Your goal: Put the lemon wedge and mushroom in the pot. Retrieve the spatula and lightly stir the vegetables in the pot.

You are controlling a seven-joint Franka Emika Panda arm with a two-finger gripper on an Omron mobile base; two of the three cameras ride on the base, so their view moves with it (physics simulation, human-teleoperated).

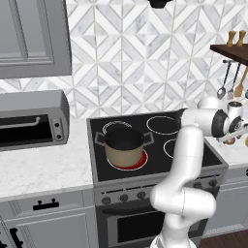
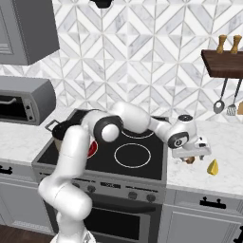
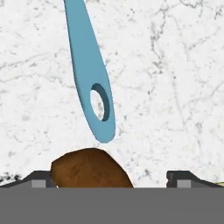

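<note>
Resting on white marble counter [image 3: 175,65], mushroom [image 3: 89,168] beside spatula [image 3: 89,78].

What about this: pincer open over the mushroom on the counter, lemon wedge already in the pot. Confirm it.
Wrong about the lemon wedge: the right base view shows it lying on the counter, not in the pot. The pincer is open over the mushroom.

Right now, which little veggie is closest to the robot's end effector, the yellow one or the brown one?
The brown mushroom. It sits right between the open end effector's fingertips, while the yellow lemon wedge lies off to the side on the counter.
</note>
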